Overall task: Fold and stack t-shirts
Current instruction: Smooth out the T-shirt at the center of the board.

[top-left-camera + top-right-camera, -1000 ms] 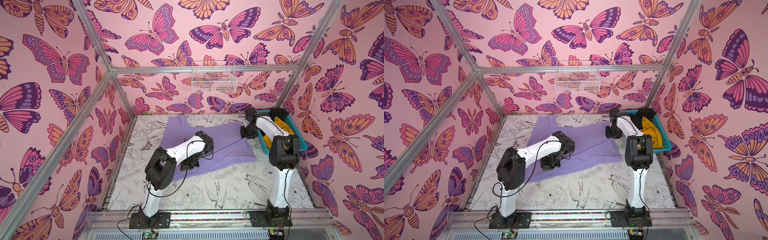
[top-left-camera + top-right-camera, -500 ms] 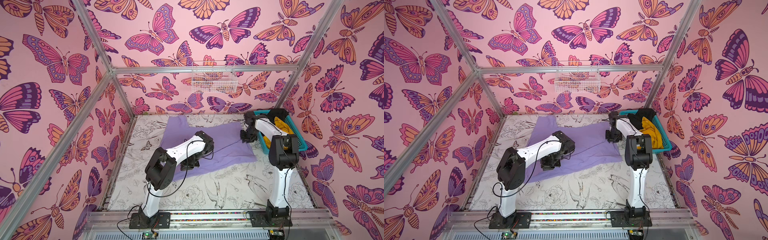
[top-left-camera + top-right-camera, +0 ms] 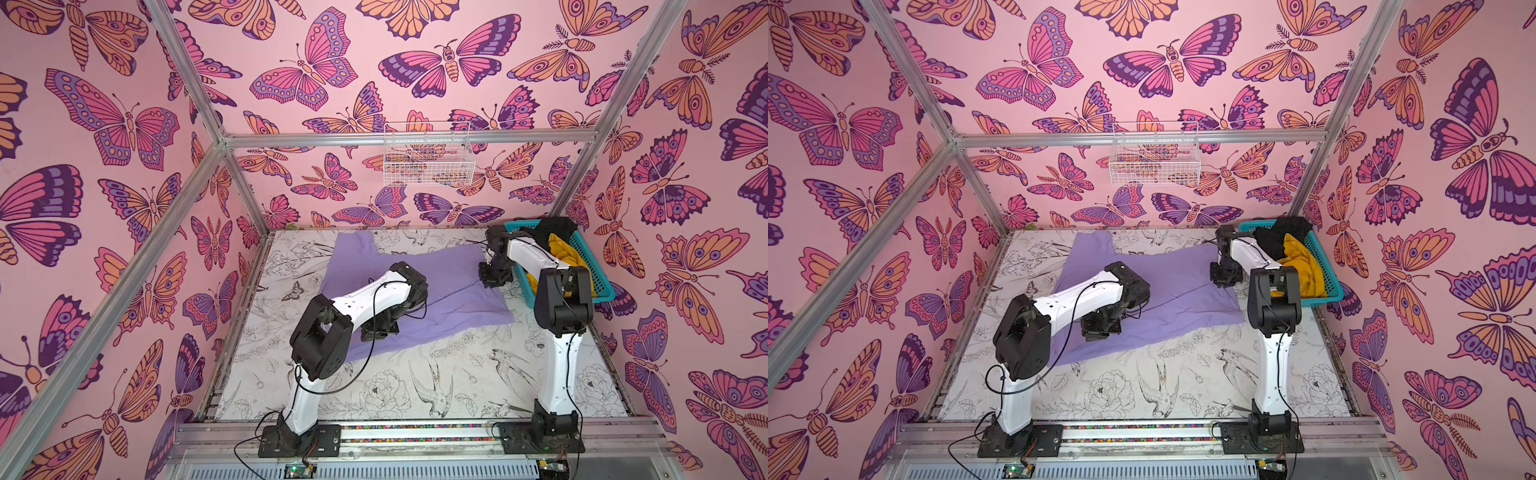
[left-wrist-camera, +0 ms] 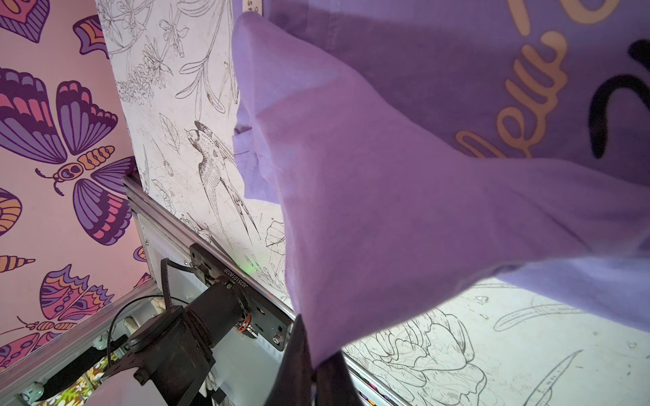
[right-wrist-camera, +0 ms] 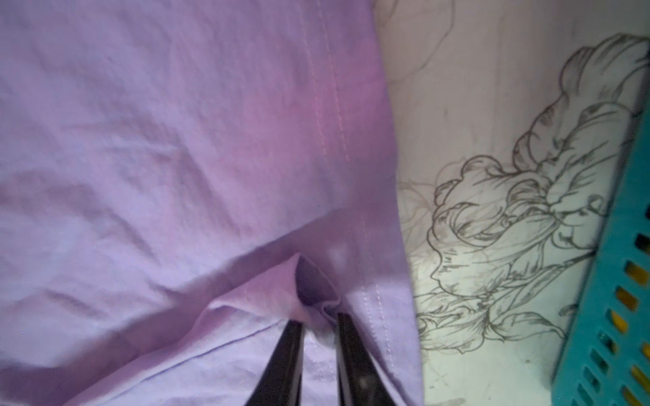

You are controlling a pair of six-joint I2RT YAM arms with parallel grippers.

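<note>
the lavender t-shirt (image 3: pixel 453 291) lies spread on the bird-and-flower printed surface (image 3: pixel 415 386), in the middle of the frame in both top views. the left pincer (image 4: pixel 314 351) is clamped on a lifted fold of it. the left wrist view shows cream cursive lettering (image 4: pixel 520 105) and a black mark printed on the cloth, neither readable whole, and a small white label (image 4: pixel 251 5) with print too small to read. the right pincer (image 5: pixel 318 327) is closing on the stitched hem, just beside the teal basket (image 3: pixel 594 274) at centre right, which holds the mustard t-shirt (image 3: pixel 559 247) and the black t-shirt (image 3: pixel 552 226).
</note>
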